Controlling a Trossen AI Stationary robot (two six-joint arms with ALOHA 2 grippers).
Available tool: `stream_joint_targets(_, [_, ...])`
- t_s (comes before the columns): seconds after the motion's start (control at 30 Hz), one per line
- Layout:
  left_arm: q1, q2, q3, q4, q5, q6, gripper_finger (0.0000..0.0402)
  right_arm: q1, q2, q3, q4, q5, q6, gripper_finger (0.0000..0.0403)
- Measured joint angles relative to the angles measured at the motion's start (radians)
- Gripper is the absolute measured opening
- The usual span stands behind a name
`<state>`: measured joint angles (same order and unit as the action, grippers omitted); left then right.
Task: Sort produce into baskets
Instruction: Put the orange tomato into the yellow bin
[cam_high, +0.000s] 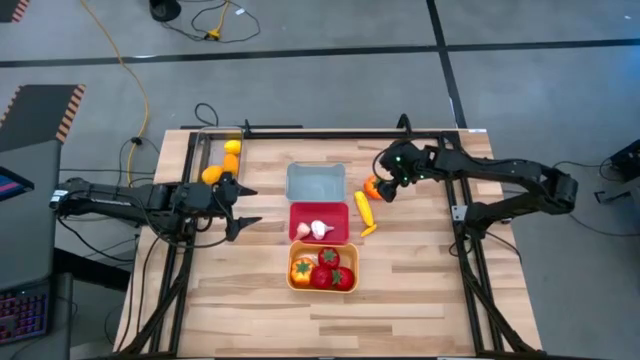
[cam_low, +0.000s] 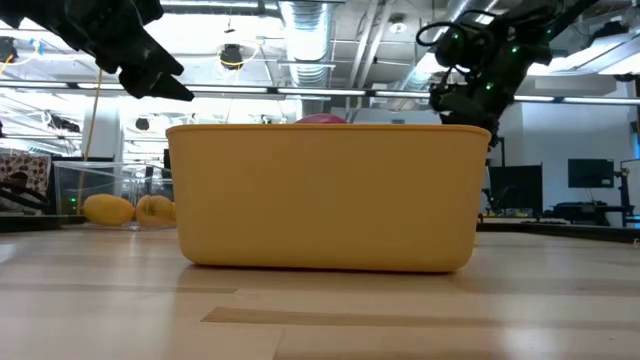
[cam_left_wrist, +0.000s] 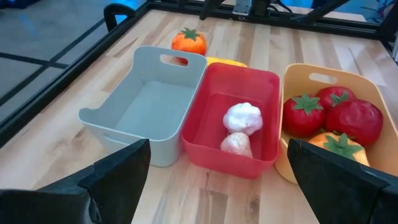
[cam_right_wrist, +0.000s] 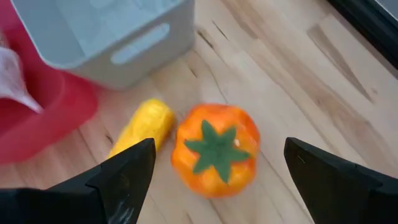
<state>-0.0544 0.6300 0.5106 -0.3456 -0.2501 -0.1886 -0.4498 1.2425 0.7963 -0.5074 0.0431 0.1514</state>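
An orange green-stemmed fruit (cam_right_wrist: 216, 149) sits on the table right of the pale blue-grey tub (cam_high: 315, 182), beside a long yellow piece (cam_high: 364, 212). My right gripper (cam_high: 384, 187) is open above the orange fruit, fingers either side, not touching. The red tub (cam_high: 319, 222) holds two white garlic bulbs (cam_left_wrist: 241, 118). The orange tub (cam_high: 322, 267) holds red tomatoes (cam_left_wrist: 352, 118) and an orange fruit (cam_left_wrist: 339, 146). My left gripper (cam_high: 243, 208) is open and empty left of the tubs. A clear tray (cam_high: 218, 152) at far left holds yellow and orange fruits.
The three tubs stand in a row down the table's middle. Black frame rails (cam_high: 463, 215) run along the table's left, right and far sides. Bare wood lies near the front edge (cam_high: 330, 325).
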Motion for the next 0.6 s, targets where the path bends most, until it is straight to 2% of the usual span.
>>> stream_joint_targets(0.6, [0.000,0.000,0.000,-0.004,0.002,0.000,0.0365,0.011,0.284,0.005,0.124,-0.011,-0.001,0.0380])
